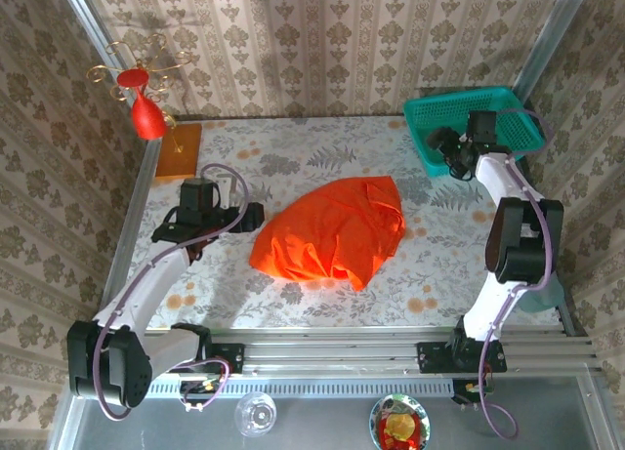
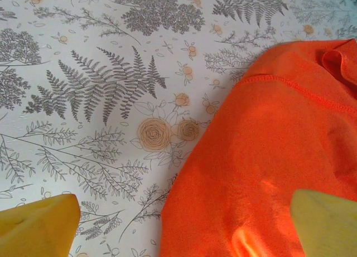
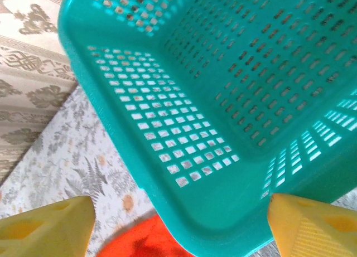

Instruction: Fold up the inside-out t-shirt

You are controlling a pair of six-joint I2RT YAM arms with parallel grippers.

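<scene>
Orange-red t-shirt heaped centrally, left wrist view adds stitched seam, perhaps hem

T-shirt: soft matt orange-red knit cloth, stitched seams. Basket: smooth perforated teal plastic, slight sheen. Ornament: glossy red. Table cover: matt, printed.

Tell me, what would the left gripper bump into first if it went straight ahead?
Probably the orange t-shirt. The left gripper points toward the shirt's near edge, and its wrist camera shows the cloth just ahead of the open fingers. Its height above the table is unclear.
</scene>
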